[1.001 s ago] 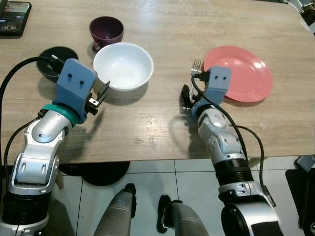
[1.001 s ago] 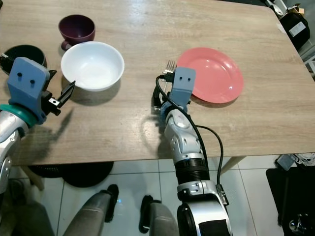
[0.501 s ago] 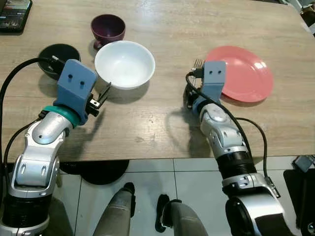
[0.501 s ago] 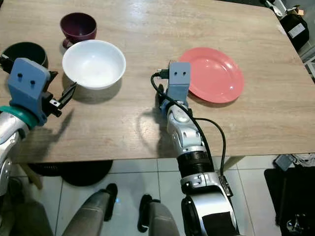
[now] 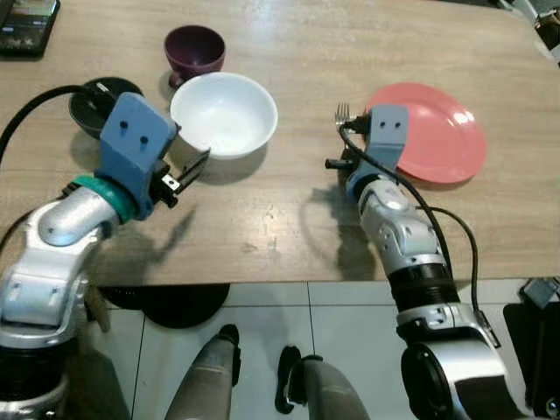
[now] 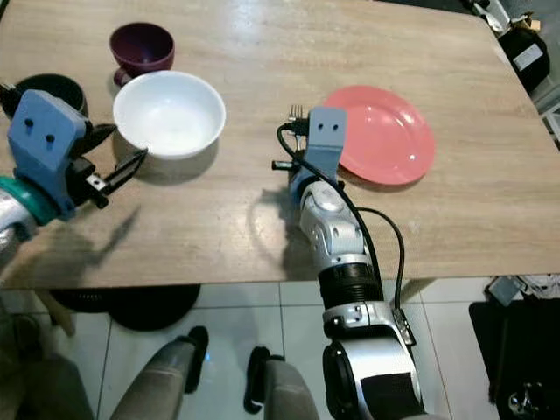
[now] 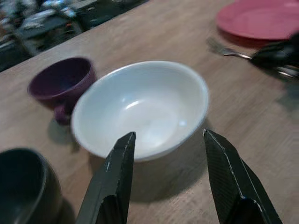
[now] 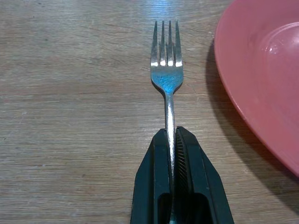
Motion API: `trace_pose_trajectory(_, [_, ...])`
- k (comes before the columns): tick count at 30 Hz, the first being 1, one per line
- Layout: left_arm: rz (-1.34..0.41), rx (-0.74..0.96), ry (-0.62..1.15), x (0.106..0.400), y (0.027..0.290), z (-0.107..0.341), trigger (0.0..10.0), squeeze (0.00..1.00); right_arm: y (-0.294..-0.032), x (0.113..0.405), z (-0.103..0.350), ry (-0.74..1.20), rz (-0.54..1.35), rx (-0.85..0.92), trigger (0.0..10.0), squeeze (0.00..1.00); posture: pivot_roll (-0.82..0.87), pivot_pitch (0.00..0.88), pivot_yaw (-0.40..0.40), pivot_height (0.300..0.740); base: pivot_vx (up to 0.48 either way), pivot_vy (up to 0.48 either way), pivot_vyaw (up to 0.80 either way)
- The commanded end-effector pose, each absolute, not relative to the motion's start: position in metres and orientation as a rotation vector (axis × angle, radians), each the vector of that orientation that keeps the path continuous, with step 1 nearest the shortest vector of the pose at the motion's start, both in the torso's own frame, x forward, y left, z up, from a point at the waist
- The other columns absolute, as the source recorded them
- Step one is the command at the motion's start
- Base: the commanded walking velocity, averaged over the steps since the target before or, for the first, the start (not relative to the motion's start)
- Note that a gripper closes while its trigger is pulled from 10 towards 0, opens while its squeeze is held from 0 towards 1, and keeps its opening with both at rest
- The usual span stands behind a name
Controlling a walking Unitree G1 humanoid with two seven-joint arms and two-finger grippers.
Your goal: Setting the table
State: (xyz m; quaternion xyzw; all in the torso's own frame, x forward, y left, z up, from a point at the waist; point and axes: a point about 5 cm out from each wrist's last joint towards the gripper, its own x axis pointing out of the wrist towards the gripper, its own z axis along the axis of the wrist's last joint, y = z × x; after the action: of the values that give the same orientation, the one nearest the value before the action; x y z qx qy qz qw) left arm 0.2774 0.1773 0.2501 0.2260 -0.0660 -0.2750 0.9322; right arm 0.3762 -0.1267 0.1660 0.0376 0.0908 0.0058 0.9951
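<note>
A silver fork [image 8: 167, 70] lies flat on the wooden table just left of the pink plate [image 5: 437, 131], tines pointing away from me. My right gripper [image 8: 172, 133] is shut on the fork's handle, low over the table. A white bowl [image 5: 224, 114] sits at centre left. My left gripper [image 7: 168, 134] is open just in front of the bowl's near rim, its two fingers apart and holding nothing. A purple cup [image 5: 193, 48] stands behind the bowl, and a black bowl [image 5: 92, 101] sits to the bowl's left, partly hidden by my left wrist.
A dark phone [image 5: 26, 16] lies at the table's far left corner. The table's near edge [image 5: 262, 282] runs just below both arms, with tiled floor beneath. Bare wood lies between the white bowl and the fork.
My left arm has lifted a little and its fingers stand wider in front of the white bowl. The right wrist has shifted slightly by the plate, still holding the fork.
</note>
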Motion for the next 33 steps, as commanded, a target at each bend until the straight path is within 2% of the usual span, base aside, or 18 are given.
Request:
trace_pose_trajectory(1, [-0.66, 0.457, -0.114, 0.27, 0.173, 0.248, 10.0, 0.0, -0.138, 0.363, 0.117, 0.406, -0.028, 0.09, 0.0, 0.0, 0.28, 0.237, -0.073, 0.74, 0.0, 0.0, 0.0])
trace_pose_trajectory(9, [-0.78, 0.456, -0.085, 0.258, 0.179, 0.256, 10.0, 0.0, -0.141, 0.362, 0.116, 0.414, -0.029, 0.095, 0.0, 0.0, 0.27, 0.234, -0.073, 0.74, 0.0, 0.0, 0.0])
trace_pose_trajectory(15, [-0.735, 0.476, -0.084, 0.261, 0.187, 0.259, 10.0, 0.0, -0.144, 0.362, 0.122, 0.37, -0.032, 0.131, 0.0, 0.0, 0.28, 0.223, -0.071, 0.74, 0.0, 0.0, 0.0])
trace_pose_trajectory(26, [-0.733, 0.45, -0.103, 0.264, 0.181, 0.259, 10.0, 0.0, -0.141, 0.362, 0.186, 0.033, 0.1, 0.309, 0.0, 0.0, 0.27, 0.208, -0.064, 0.74, 0.0, 0.0, 0.0])
trace_pose_trajectory(28, [-0.733, 0.45, -0.103, 0.264, 0.181, 0.259, 10.0, 0.0, -0.141, 0.362, 0.186, 0.033, 0.1, 0.309, 0.0, 0.0, 0.27, 0.208, -0.064, 0.74, 0.0, 0.0, 0.0])
trace_pose_trajectory(33, [-0.729, 0.44, -0.106, 0.265, 0.18, 0.258, 10.0, 0.0, -0.137, 0.347, 0.205, -0.045, 0.267, 0.268, 0.0, 0.0, 0.26, 0.203, -0.059, 0.74, 0.0, 0.0, 0.0])
